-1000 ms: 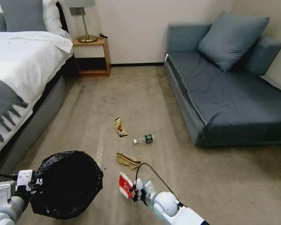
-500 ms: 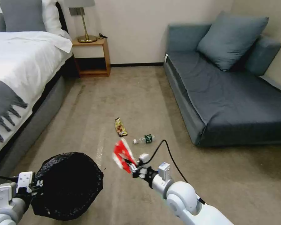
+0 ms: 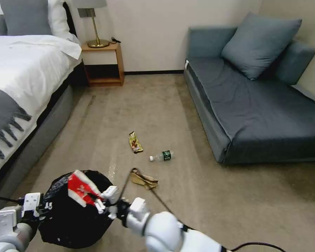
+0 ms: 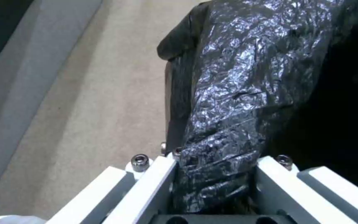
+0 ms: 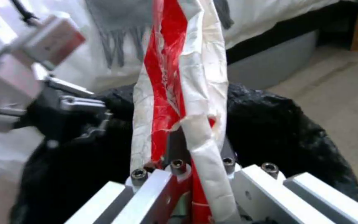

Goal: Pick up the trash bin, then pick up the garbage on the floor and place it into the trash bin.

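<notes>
Now R end effector (image 3: 98, 203) w/ red-white packet (image 3: 81, 187) over trash bin (image 3: 64, 224).

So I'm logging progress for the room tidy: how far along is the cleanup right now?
Done: the left gripper holds the trash bin by its bagged rim, off the carpet. In hand: the right gripper is shut on the red-white packet, poised over the bin's mouth, not yet dropped. Left: the paper bag, bottle and gold wrapper lie on the floor.
</notes>
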